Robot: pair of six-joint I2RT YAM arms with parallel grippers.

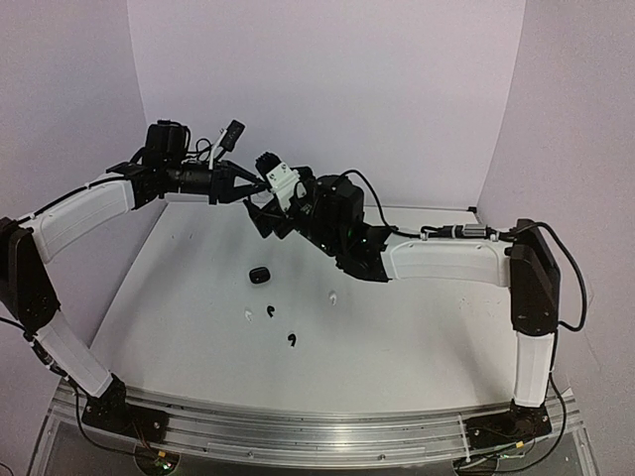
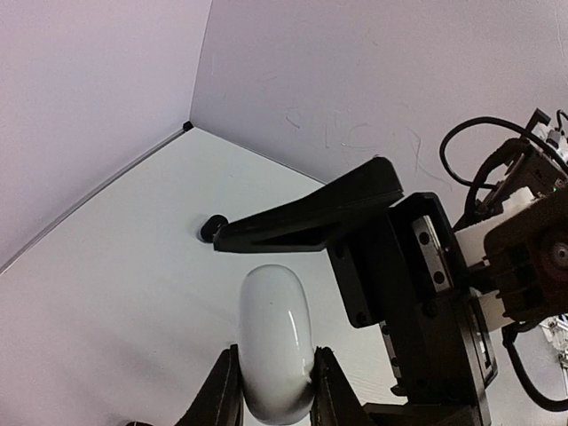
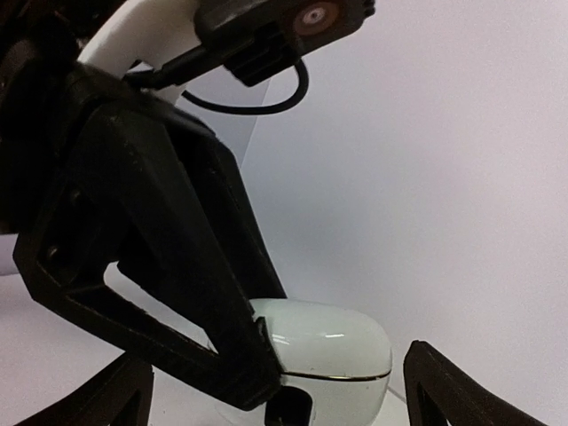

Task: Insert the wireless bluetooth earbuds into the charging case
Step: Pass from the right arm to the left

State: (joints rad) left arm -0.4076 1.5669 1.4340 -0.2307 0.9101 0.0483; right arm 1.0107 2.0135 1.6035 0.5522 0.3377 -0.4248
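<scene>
Grips the white charging case (image 2: pixel 273 328) firmly with the left claw (image 2: pixel 277 355), lid shut, lifted in the air above the far part of the worktop (image 1: pixel 417 327). Holds the right claw (image 3: pixel 284 390) wide open around the same case, its fingers (image 3: pixel 444 386) on both sides and not touching it. Lower down, near the middle of the worktop, lying loose: a white earbud (image 1: pixel 332 297), a second white earbud (image 1: pixel 248 316), a black earbud (image 1: pixel 270 313) just beside that one, and another black earbud (image 1: pixel 292 340) nearer to the bases. Behind them, a dark lump (image 1: pixel 259 275); cannot tell whether bud or case.
</scene>
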